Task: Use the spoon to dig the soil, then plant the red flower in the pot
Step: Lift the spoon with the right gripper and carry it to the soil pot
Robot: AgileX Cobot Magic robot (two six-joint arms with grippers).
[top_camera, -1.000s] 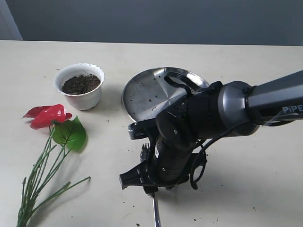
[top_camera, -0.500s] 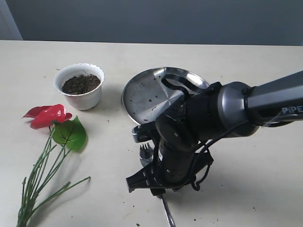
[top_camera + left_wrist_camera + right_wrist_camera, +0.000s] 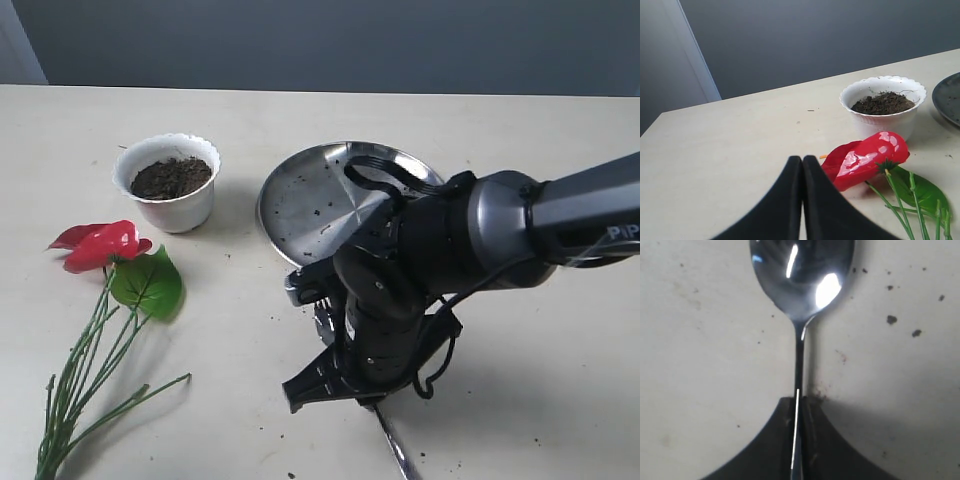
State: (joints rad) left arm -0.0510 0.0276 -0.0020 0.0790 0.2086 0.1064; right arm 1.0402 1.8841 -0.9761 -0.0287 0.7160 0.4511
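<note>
The right gripper [image 3: 796,407] had swung the spoon [image 3: 800,285] rightward, jaws clamped on its thin handle (stiff, light, slick metal, probably prone to pivot) low over the table [image 3: 200,350], while the left gripper [image 3: 802,167] sat closed, empty.

Soft even light, glare on the spoon [image 3: 801,275] bowl.

- Soil [image 3: 171,177]: dark brown, crumbly, filling the pot.
- Pot [image 3: 172,205]: small, white, scalloped rim, upright, just beyond the flower's bloom.
- Flower [image 3: 103,245]: glossy red bloom, one green leaf, long thin stems, lying flat on the table.
- Spoon [image 3: 800,275]: shiny silver, bowl over the table, thin handle pinched between black fingers.
</note>
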